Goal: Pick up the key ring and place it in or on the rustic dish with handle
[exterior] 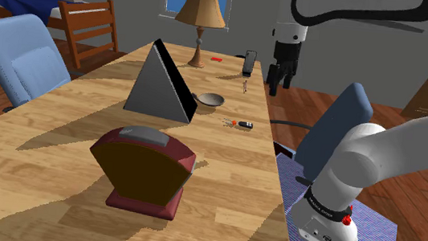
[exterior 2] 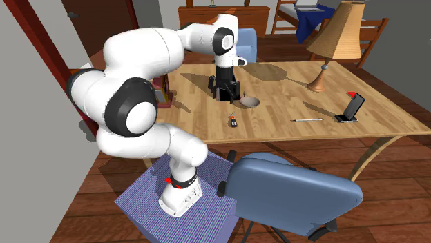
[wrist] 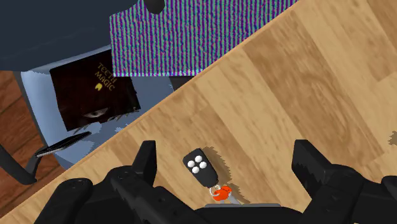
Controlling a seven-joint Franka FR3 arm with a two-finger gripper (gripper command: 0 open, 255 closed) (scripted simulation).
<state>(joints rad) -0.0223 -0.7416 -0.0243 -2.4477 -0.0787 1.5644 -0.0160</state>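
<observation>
While the claw (wrist: 229, 167) is hanging apart above it, the key ring (wrist: 207, 177) is lying flat near the table's (wrist: 305, 95) stand-side edge, looking light and loose, its stiff black fob (wrist: 198, 163) likely offering the surest hold.

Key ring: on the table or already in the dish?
On the table. The key ring lies flat on it below the open gripper, untouched; the shoulder view shows it apart from the dish.

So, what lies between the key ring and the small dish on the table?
Nothing. In the shoulder view the stretch between the key ring and the dish is bare wooden tabletop; the second exterior view shows the same.
</observation>
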